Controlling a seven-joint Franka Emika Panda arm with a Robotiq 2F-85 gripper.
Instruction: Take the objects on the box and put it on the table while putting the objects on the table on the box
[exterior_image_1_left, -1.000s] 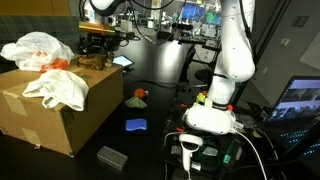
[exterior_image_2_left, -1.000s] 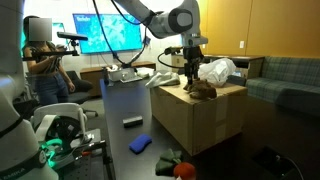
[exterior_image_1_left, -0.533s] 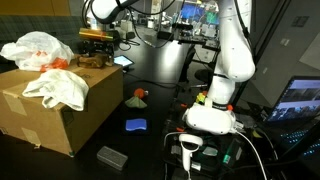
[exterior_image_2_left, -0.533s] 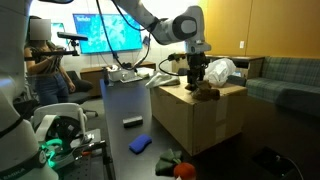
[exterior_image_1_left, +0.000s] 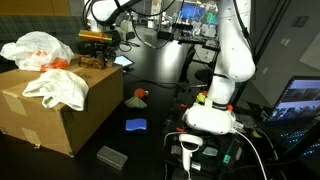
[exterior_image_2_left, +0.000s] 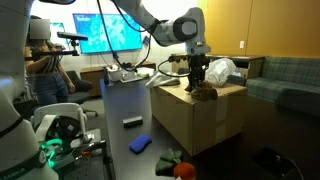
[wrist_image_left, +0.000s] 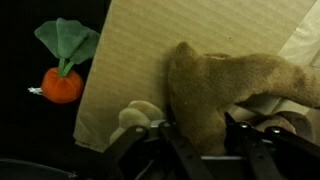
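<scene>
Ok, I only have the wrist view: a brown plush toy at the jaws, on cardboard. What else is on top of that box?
Observer: Two more things lie on the large brown cardboard box besides the brown plush toy: a crumpled white plastic bag and a limp white cloth near an edge.
Operator: And on the table, is there anything besides the orange toy vegetable?
Observer: Yes. A flat blue object and a grey rectangular block lie on the dark table beside the box.

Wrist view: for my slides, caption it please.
Gripper straddling a brown plush toy on the tan cardboard box; orange toy vegetable with green leaves lies on the black table.
</scene>
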